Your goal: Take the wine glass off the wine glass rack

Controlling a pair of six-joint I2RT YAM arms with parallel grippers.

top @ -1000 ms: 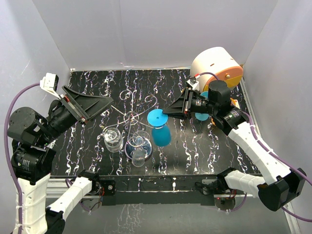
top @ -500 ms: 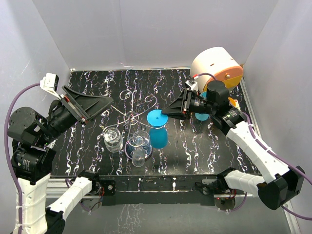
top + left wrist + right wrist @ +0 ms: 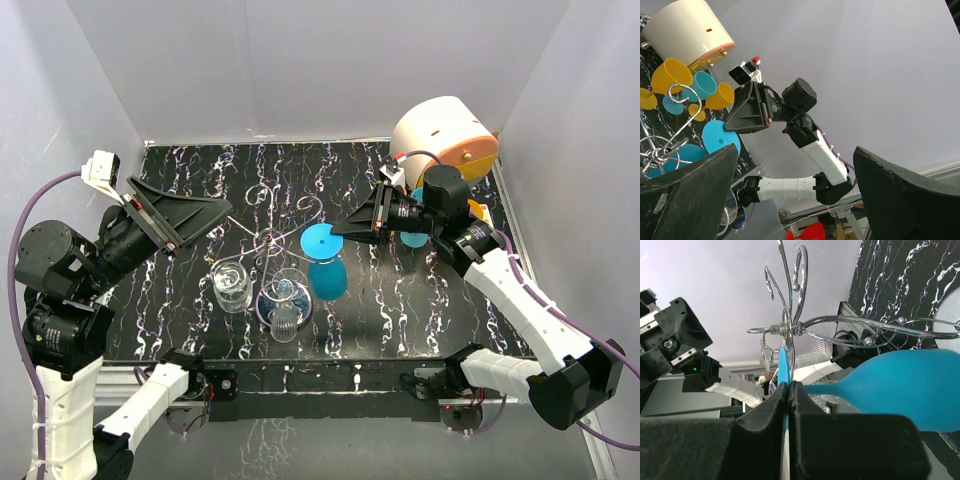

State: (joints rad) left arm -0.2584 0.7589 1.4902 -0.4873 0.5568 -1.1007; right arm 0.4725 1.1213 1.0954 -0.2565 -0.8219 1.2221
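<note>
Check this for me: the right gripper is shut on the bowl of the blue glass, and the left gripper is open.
Wrong in one respect: the right gripper is shut on the thin round foot of the blue glass, not its bowl. The right wrist view shows the foot edge-on between the fingers. The left gripper is open, as stated.

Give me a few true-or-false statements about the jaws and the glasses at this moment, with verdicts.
1. The jaws of the right gripper are shut on the foot of the blue wine glass. True.
2. The jaws of the left gripper clamp a clear glass. False: they stand open and hold nothing.
3. The blue wine glass lies on its side, far from the rack. False: it hangs bowl-down at the rack, foot uppermost.
4. A cream cylinder sits at the far right. True.
</note>
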